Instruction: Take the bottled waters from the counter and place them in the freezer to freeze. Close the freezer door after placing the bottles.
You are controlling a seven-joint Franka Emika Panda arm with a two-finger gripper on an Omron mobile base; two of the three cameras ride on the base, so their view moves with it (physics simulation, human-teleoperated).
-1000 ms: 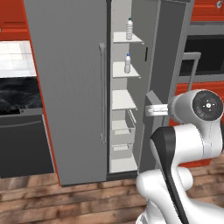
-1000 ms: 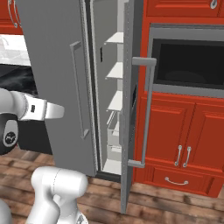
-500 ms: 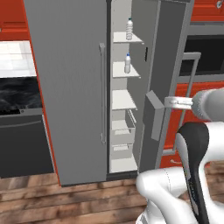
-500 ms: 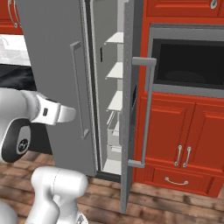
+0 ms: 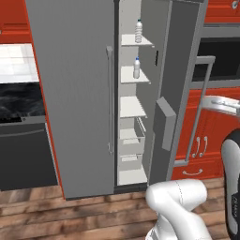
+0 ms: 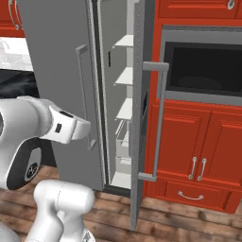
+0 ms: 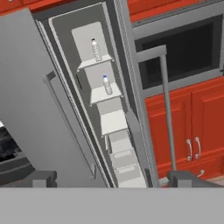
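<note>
Two bottled waters stand upright inside the freezer [image 5: 131, 108]: one [image 5: 138, 31] on the top shelf, the other [image 5: 136, 68] on the shelf below. The hand view shows them too, upper bottle [image 7: 96, 50] and lower bottle [image 7: 107, 85]. The freezer door [image 5: 171, 89] stands open, its bar handle [image 5: 200, 108] turned outward; from the right base it is edge-on [image 6: 139, 118]. My gripper [image 7: 116, 179] is open and empty, well back from the freezer, looking into it. A strip of the black counter [image 5: 21, 101] lies to the left.
The freezer's other grey door [image 5: 70, 93] is shut. Right of the open door are a black built-in oven [image 6: 203, 66] and red cabinet doors [image 6: 203, 151]. A dark appliance front [image 5: 23, 154] sits under the counter. Wooden floor [image 5: 70, 215] lies before the freezer.
My arm has swung towards the right of the left base view, out near the open door's handle. Bottles and door have not moved.
</note>
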